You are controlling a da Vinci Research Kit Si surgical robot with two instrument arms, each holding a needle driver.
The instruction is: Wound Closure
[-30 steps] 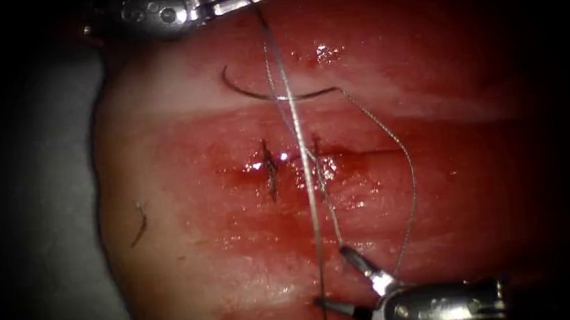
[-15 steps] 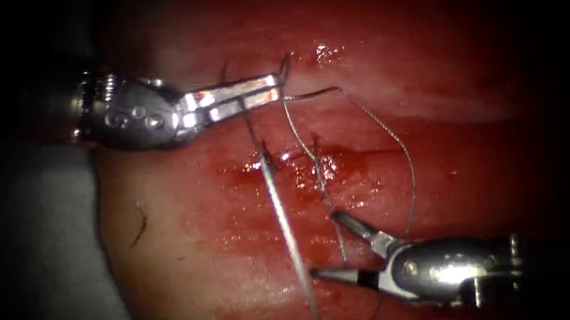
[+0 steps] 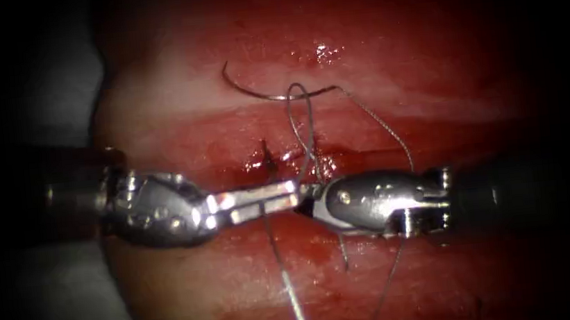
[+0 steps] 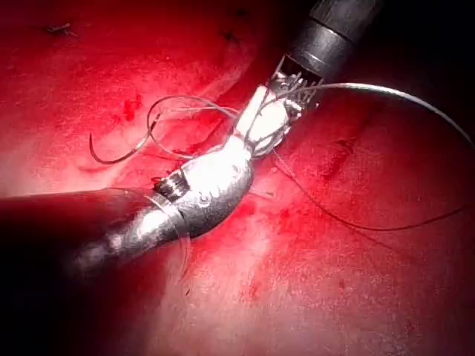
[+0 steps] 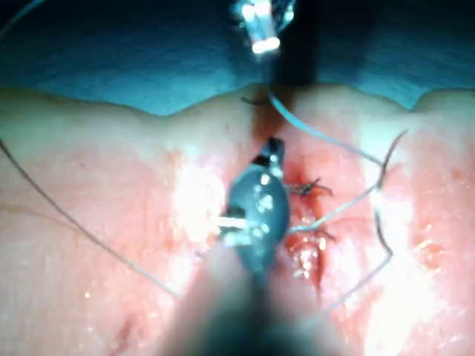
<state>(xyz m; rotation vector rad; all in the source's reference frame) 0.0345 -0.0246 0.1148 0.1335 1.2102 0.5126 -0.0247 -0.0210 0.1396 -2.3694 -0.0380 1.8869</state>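
The curved needle point(image 3: 272, 95) is seen lying free on the tissue point(image 3: 193, 287) above the cut point(image 3: 278, 160) — held by neither tool. The left tool point(image 3: 293, 195) appears clamped on the thread point(image 3: 303, 130) — thin, limp, likely slippery; the right tool's point(image 3: 307, 205) grip cannot be told

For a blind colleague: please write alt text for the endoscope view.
Two steel grippers, left and right, meet tip to tip over the red tissue's cut, among loops of thin grey thread. The curved dark needle lies free on the tissue above them.
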